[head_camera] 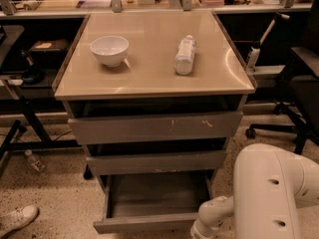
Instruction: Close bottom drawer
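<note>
The bottom drawer (149, 222) is the narrowest of three grey-brown drawers in the cabinet. It stands pulled out, showing its empty grey box interior (157, 193) behind a plain flat front. My white arm (269, 193) comes in from the bottom right, and its wrist (207, 223) sits against the drawer's right front corner. The gripper is below the frame edge and hidden.
A white bowl (109, 49) and a lying plastic bottle (184, 56) rest on the beige cabinet top (149, 78). The upper two drawers (154, 127) are slightly open. A black chair (299, 78) stands to the right, black stands to the left, and a shoe (17, 218) lies on the floor.
</note>
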You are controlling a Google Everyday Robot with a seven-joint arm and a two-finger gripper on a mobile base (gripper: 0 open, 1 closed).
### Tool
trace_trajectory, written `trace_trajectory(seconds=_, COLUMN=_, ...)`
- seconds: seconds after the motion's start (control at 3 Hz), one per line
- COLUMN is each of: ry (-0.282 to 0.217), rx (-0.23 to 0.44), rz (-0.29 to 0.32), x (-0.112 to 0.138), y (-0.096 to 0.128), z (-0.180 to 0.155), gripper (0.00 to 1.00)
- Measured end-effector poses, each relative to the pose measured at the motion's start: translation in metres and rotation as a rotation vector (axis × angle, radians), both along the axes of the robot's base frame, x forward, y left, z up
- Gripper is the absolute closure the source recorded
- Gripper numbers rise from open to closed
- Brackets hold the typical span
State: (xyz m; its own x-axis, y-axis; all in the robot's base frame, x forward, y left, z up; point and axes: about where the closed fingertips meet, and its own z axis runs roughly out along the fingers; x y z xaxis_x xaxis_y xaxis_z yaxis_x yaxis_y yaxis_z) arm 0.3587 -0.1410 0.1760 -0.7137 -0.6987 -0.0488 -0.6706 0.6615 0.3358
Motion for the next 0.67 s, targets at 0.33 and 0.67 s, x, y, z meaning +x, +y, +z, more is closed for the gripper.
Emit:
trace_trajectory(seconds=0.33, ry=0.000, rx=0.000, rz=0.000, x=0.0000, y=0.0000, z=0.0000, gripper=0.24)
trace_trajectory(seconds=0.67, ry=0.000, rx=0.000, rz=0.000, x=0.0000, y=0.0000, z=0.0000, gripper=0.48)
